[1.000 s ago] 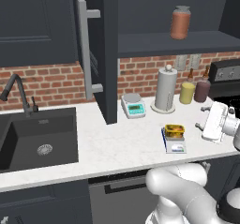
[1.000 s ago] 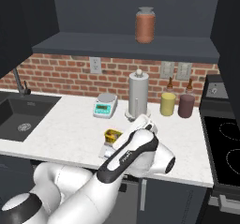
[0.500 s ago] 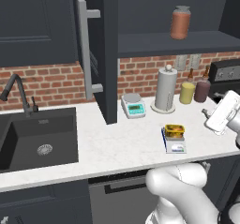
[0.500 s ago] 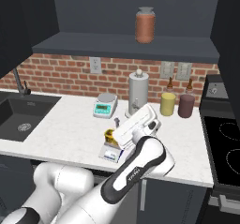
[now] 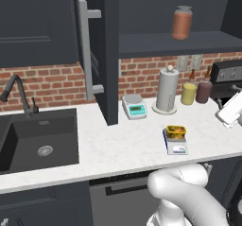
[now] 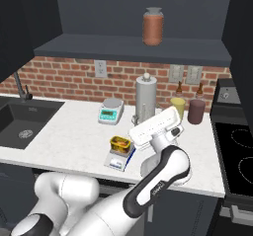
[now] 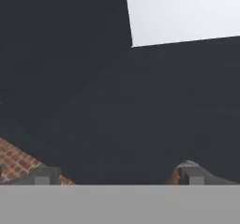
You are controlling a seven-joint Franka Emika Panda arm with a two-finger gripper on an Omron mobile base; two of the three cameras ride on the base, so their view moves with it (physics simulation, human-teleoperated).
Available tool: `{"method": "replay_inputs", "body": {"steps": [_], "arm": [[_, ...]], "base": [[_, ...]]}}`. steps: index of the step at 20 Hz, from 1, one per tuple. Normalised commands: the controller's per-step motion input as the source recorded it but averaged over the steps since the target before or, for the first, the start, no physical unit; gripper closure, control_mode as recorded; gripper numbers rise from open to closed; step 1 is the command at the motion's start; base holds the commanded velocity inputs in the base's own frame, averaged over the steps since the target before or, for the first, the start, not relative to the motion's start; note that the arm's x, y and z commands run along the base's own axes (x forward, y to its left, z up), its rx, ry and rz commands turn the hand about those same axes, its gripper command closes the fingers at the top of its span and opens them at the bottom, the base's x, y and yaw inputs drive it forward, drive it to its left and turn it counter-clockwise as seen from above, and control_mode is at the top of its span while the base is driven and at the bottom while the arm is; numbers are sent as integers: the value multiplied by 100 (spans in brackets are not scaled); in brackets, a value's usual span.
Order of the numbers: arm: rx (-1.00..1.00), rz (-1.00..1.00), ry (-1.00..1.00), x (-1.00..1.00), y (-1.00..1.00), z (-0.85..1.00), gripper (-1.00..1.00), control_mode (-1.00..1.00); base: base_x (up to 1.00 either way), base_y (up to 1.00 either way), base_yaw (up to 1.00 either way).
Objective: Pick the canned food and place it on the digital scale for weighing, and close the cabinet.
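The canned food [image 5: 175, 131] [image 6: 120, 142], a small flat yellow-gold tin, rests on the digital scale [image 5: 177, 148] [image 6: 116, 162] near the counter's front edge. My gripper [image 5: 232, 108] [image 6: 162, 119] [image 7: 116, 176] is raised to the right of the scale and above it, well apart from the tin. It points up at the dark inside of the cabinet [image 7: 93, 101]. Its fingertips [image 7: 43, 176] stand wide apart and open, with nothing between them. The cabinet door [image 5: 111, 55] stands open, swung out edge-on over the counter, its silver bar handle [image 5: 85, 50] facing left.
An orange-brown jar [image 5: 181, 22] [image 6: 153, 26] stands on the open cabinet shelf [image 6: 133, 50]. Behind the scale are a white scale with a teal display [image 5: 135, 106], a paper towel roll [image 5: 167, 90], and yellow and dark jars [image 5: 196, 91]. The sink [image 5: 40, 140] is left, the stove [image 6: 239, 151] right.
My hand has lifted away from the scale and tilted upward, swinging right in the left base view. The tin stays on the scale. The jaws remain open.
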Motion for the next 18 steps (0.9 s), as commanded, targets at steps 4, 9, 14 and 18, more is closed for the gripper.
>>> {"method": "replay_inputs", "body": {"steps": [4, 9, 14, 18], "arm": [[24, 0, -12, 0, -47, 9, -100, -100], [19, 0, -15, 0, -40, 13, -100, -100], [10, 0, -3, 0, -41, 9, -100, -100], [10, 0, -2, -6, -49, 6, -100, -100]], "base": [[0, 0, 0], [0, 0, 0], [0, 0, 0], [0, 0, 0]]}}
